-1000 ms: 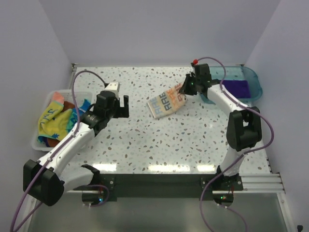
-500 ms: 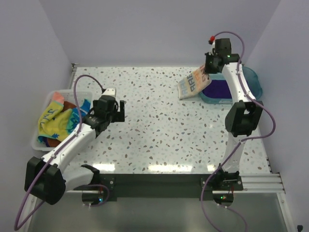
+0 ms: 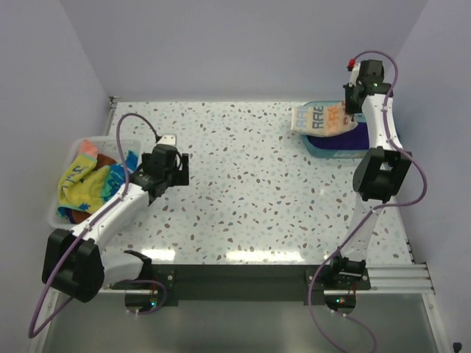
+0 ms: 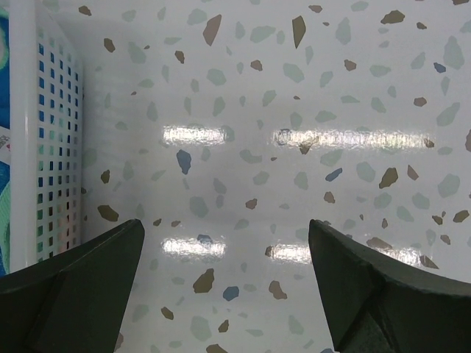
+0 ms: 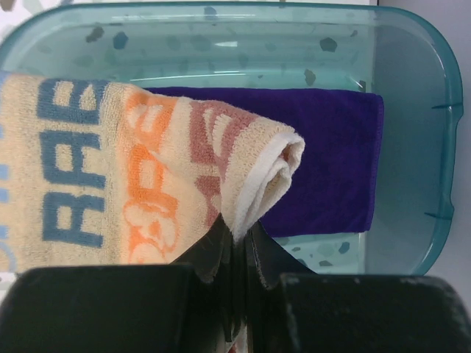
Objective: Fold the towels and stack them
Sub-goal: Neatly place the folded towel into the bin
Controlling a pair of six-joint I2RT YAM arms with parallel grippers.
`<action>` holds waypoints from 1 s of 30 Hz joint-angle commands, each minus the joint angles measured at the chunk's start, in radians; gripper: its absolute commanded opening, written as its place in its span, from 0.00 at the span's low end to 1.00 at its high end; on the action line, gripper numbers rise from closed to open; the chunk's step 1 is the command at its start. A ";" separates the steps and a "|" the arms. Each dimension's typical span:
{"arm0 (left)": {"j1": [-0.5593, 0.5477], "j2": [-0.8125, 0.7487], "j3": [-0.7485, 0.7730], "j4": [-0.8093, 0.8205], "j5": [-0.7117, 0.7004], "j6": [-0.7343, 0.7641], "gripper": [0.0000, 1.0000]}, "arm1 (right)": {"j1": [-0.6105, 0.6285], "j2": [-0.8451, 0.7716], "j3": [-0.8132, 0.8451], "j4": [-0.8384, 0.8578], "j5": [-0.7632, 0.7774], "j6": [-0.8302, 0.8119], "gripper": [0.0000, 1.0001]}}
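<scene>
One folded towel, the white RABBIT towel, hangs pinched by its folded edge in the tightly closed right gripper. It is above the teal tub, where the purple towel lies flat. To stack it well, I'd lower it until it rests square on the purple one, then let go; dropped from height, it may unfold. The left gripper hovers wide and empty beside the white basket holding the crocodile towel. The speckled table gleams under lights, closed in by plain lilac walls.
</scene>
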 commanded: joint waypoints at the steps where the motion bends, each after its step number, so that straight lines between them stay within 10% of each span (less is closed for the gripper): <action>1: 0.009 0.018 0.003 0.038 -0.026 0.013 0.99 | -0.006 0.026 0.046 0.033 0.031 -0.102 0.00; 25: 0.009 0.084 0.016 0.046 0.010 0.020 0.97 | -0.015 0.109 -0.030 0.180 0.254 -0.206 0.00; 30: 0.009 0.082 0.019 0.046 0.014 0.022 0.96 | -0.014 0.140 -0.058 0.276 0.401 -0.173 0.35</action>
